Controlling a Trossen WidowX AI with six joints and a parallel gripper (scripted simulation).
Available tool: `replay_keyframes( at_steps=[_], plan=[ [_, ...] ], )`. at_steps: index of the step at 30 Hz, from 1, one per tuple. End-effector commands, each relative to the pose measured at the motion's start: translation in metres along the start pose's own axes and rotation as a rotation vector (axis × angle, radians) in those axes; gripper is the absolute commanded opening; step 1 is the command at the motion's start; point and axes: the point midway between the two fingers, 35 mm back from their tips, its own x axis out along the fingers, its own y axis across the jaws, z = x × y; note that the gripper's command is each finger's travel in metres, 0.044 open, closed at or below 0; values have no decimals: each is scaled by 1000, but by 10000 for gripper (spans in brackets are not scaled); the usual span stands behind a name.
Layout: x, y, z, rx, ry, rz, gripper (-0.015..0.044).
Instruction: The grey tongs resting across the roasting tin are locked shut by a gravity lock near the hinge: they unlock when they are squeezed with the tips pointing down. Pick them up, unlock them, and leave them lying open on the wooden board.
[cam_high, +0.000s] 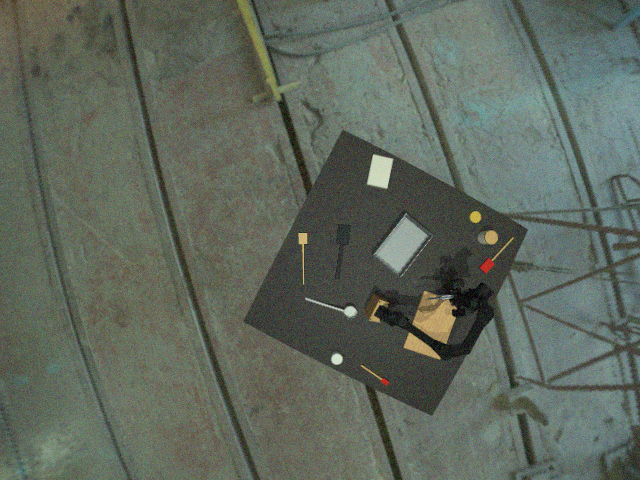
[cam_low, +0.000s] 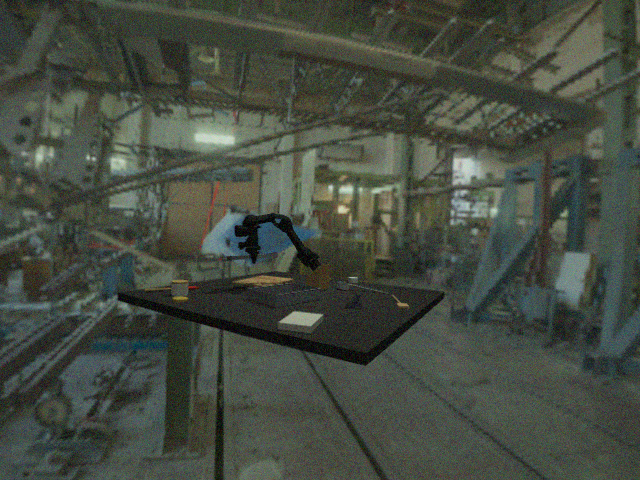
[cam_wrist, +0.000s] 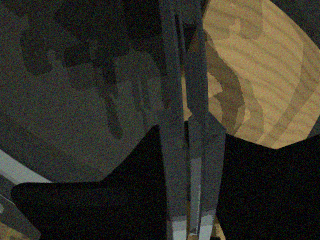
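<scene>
My gripper (cam_high: 456, 299) (cam_low: 253, 259) (cam_wrist: 172, 130) is shut on the grey tongs (cam_high: 442, 298) (cam_wrist: 198, 75). It holds them in the air above the upper end of the wooden board (cam_high: 430, 328) (cam_low: 263, 280) (cam_wrist: 282, 65), as the top view shows. The tongs look about level in the exterior view. Their two long arms lie close together, with a narrow gap between them. The arm hides part of the tongs in the top view, and the lock cannot be made out. The roasting tin (cam_high: 402, 243) holds nothing that I can see.
A wooden block (cam_high: 373, 305) (cam_low: 317, 277) stands by the arm's base. A round-topped cylinder (cam_high: 491, 237) (cam_low: 179, 289), a yellow disc (cam_high: 475, 217) and a red-headed tool (cam_high: 486, 266) lie right of the tin. A white block (cam_high: 379, 171) (cam_low: 300, 320) and a white ladle (cam_high: 349, 311) are farther off.
</scene>
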Motion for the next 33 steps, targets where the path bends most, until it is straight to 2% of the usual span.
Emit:
replay_keyframes(
  at_steps=[1, 33],
  plan=[
    [3, -23, 3, -48, 15, 10, -150],
    [-5, -165, -2, -416, -28, 19, -150]
  ],
)
